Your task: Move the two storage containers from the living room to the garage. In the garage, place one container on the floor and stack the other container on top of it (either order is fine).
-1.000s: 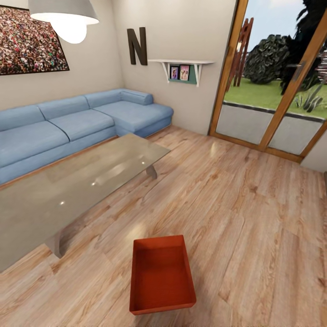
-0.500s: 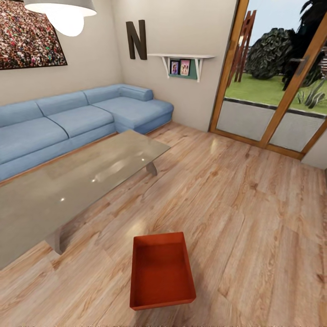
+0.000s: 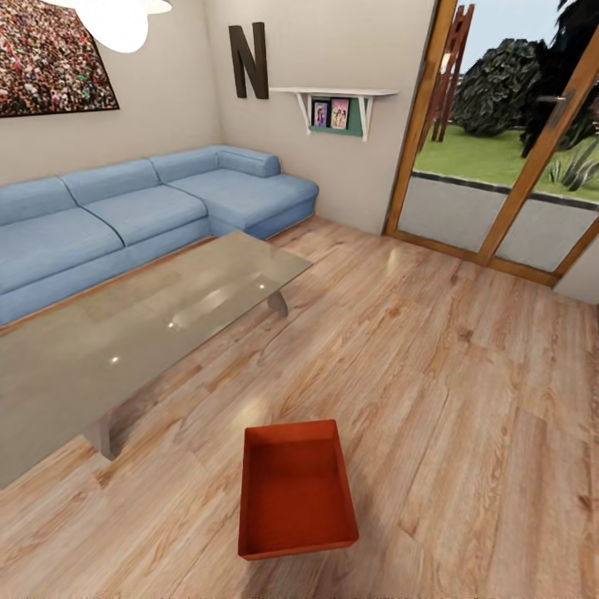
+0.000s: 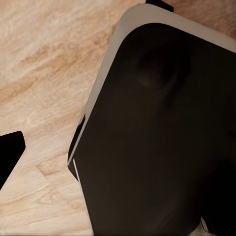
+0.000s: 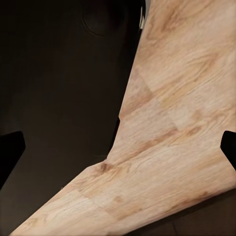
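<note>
Low in the centre of the head view, one orange-red storage container is sitting open-side up on the light wood-plank flooring of the living room, its narrow end facing up the frame and its inside holding nothing. It is lying just right of and below the near corner of the glass coffee table, apart from the table's pale leg. Across the left and upper left of the frame the blue corner sofa is running along the beige walls, beneath a crowd-pattern picture, a pendant lamp, a dark letter N and a white shelf carrying small framed photos. At the upper right the wood-framed glass doors are showing grass and dark shrubs outside.

Along the left edge of the left wrist view a black fingertip of the left gripper is poking in over the planks, beside the robot's dark, pale-edged base; its other finger is out of the frame, so I cannot tell how the jaws are standing. At the left and right edges of the right wrist view the two black fingertips of the right gripper are sitting wide apart, with bare planks and the dark base between them. The container is lying nowhere near either pair of jaws in these wrist views
</note>
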{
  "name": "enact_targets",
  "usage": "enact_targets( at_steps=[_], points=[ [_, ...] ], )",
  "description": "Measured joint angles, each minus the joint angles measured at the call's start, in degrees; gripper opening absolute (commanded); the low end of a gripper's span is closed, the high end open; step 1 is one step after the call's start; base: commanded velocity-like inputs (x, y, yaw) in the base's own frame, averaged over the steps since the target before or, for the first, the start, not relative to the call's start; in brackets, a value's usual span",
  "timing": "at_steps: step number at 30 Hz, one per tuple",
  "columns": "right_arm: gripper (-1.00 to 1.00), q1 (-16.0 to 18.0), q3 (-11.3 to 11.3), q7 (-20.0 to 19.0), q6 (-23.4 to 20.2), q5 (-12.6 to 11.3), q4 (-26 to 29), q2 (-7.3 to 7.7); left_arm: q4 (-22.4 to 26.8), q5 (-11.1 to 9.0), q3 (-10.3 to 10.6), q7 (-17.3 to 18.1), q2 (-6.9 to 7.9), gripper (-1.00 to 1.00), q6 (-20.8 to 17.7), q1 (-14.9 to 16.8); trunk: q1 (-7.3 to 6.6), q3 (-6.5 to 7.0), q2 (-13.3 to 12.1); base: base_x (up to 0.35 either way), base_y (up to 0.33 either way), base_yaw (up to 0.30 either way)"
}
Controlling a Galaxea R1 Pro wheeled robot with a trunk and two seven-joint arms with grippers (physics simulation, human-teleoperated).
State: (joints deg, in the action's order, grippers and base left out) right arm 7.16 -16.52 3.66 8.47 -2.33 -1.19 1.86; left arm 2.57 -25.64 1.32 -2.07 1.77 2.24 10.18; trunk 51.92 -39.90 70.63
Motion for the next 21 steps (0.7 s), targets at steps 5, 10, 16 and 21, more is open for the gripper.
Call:
enact_targets(
  at_steps=[5, 10, 16, 21],
  points=[
    [1.0, 0.0, 0.0, -0.02, 0.05, 0.07, 0.0, 0.0, -0.02, -0.24, -0.06, -0.02, -0.01, 1.0, 0.0, 0.0, 0.0, -0.46, 0.0, 0.0, 0.0, 0.0],
    [1.0, 0.0, -0.02, -0.03, 0.06, 0.09, 0.0, 0.0, -0.02, -0.35, -0.07, -0.02, -0.02, 1.0, 0.0, 0.0, 0.0, -0.92, 0.0, 0.0, 0.0, 0.0],
    [1.0, 0.0, -0.09, -0.03, 0.17, 0.09, 0.0, 0.06, -0.02, -0.3, -0.07, 0.0, -0.15, 1.0, 0.0, 0.0, 0.0, -1.48, 0.0, 0.0, 0.0, 0.0],
    [1.0, 0.01, -0.09, -0.03, 0.23, 0.1, 0.0, 0.08, -0.02, -0.17, -0.07, 0.0, -0.18, 1.0, 0.0, 0.0, 0.0, -1.94, 0.0, 0.0, 0.0, 0.0]
  ],
)
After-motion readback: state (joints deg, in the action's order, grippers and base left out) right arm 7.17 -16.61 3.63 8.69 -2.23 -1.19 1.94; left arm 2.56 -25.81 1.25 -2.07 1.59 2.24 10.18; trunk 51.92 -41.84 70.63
